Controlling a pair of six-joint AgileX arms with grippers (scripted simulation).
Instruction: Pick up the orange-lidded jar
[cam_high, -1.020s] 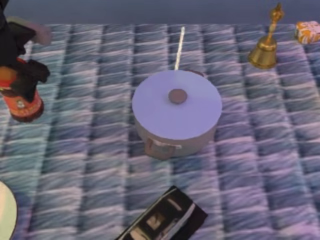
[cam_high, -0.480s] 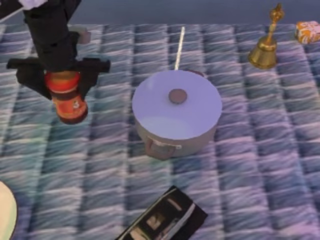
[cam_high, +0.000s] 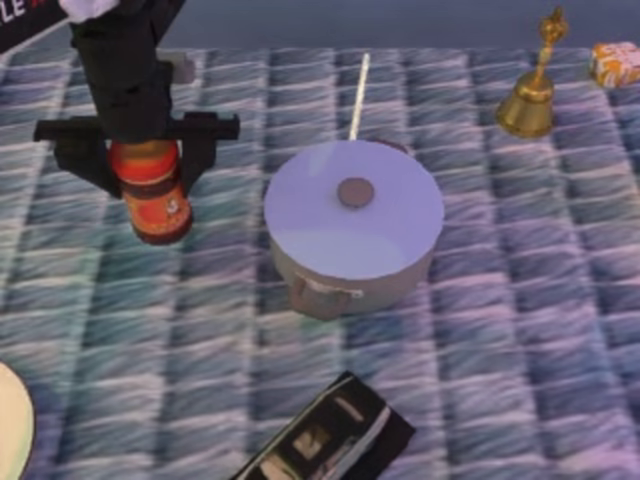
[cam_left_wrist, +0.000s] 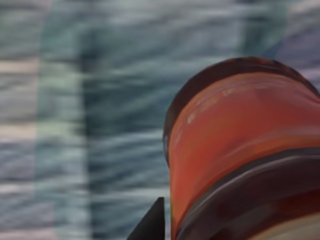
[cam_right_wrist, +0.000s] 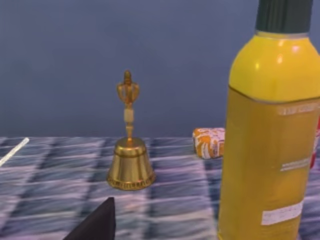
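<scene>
At far left, left gripper (cam_high: 148, 160) jaws are closed on the orange-lidded jar (cam_high: 156, 194), its long axis hanging below them; right arm unseen.

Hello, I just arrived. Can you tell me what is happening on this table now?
The left gripper is shut on the jar with the orange lid and holds it above the cloth, at the table's left side. A lidded pot stands in the middle, with a gold bell at the far right. The right arm is not seen from above.
</scene>
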